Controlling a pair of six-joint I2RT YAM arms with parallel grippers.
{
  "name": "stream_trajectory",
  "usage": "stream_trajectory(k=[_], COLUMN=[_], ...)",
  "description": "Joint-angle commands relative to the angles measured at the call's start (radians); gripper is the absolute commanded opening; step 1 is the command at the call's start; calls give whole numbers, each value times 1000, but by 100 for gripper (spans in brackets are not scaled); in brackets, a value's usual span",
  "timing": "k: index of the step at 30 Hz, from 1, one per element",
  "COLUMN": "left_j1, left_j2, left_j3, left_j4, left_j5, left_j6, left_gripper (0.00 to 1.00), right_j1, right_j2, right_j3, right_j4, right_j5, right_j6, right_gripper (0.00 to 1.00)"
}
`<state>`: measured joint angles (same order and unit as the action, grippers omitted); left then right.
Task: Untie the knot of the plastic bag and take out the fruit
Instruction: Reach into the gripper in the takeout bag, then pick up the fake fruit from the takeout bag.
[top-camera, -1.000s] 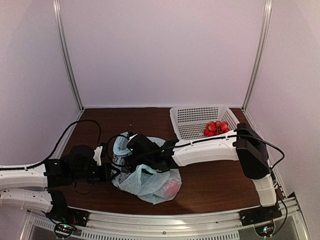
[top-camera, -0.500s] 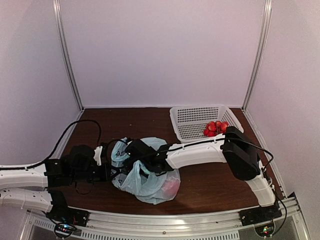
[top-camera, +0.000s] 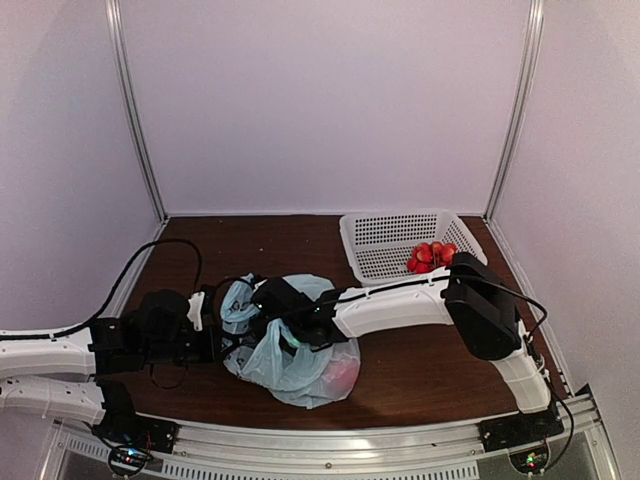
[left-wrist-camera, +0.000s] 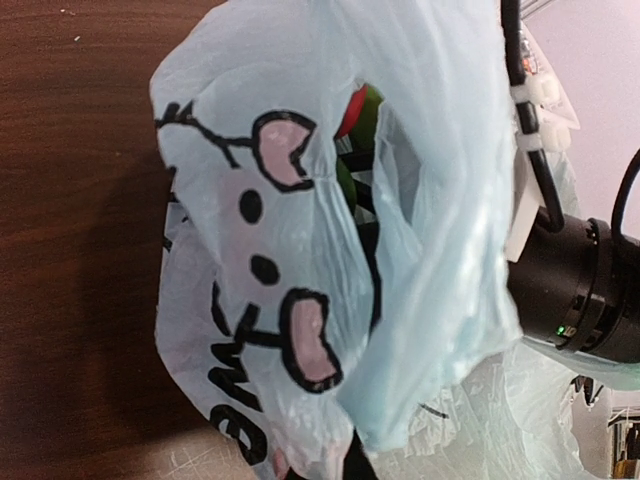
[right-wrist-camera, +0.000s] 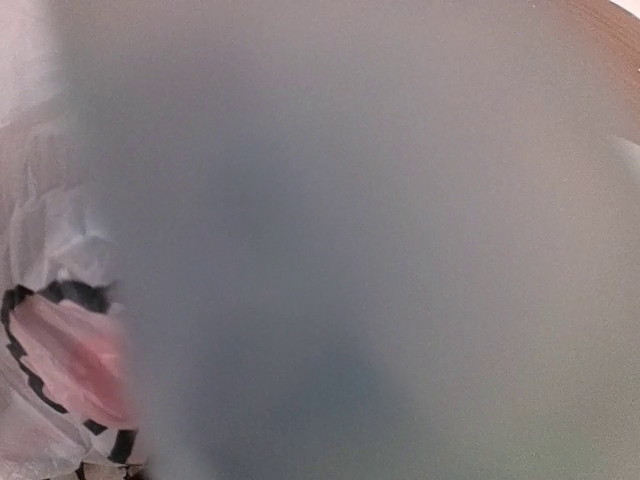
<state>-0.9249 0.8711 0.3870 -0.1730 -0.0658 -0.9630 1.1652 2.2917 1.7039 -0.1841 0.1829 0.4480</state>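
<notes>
The pale blue plastic bag (top-camera: 295, 365) with black cartoon drawings lies on the brown table between the arms. It fills the left wrist view as the plastic bag (left-wrist-camera: 300, 250). My left gripper (top-camera: 224, 345) is shut on the bag's left edge, and the plastic bunches at the left gripper (left-wrist-camera: 365, 465). My right gripper (top-camera: 270, 305) is pushed into the bag's open mouth, with its jaws hidden by plastic. Green and red fruit (left-wrist-camera: 352, 140) shows through the opening. A red-pink fruit (top-camera: 343, 375) shows through the bag's wall. The knot is hidden. Blurred plastic covers the right wrist view.
A white perforated basket (top-camera: 385, 232) stands at the back right with a cluster of red fruit (top-camera: 432, 254) in it. The right arm's white forearm (top-camera: 395, 305) lies across the table from the basket side to the bag.
The right arm has swung left and pushed its gripper further into the bag's mouth, and the bag has shifted slightly. The left arm has held still.
</notes>
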Motion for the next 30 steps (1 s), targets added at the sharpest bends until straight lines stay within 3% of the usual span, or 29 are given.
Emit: stream_trajectory(k=[1, 12, 18, 30], left_j1=[-5, -6, -6, -5], left_j2=[-6, 20, 71, 179], left_j3=[-1, 51, 90, 154], left_j4=[38, 43, 77, 137], left_j5=[-9, -33, -47, -31], left_j6=[11, 21, 55, 77], left_gripper=[0, 0, 0, 0], right_j1=[-6, 10, 30, 103], right_j2=[-66, -338, -517, -796], right_j3=[-42, -243, -434, -656], right_j4=[30, 156, 223, 259], right_j5=[-2, -64, -132, -141], right_j6=[-22, -116, -123, -127], right_gripper=[55, 52, 52, 53])
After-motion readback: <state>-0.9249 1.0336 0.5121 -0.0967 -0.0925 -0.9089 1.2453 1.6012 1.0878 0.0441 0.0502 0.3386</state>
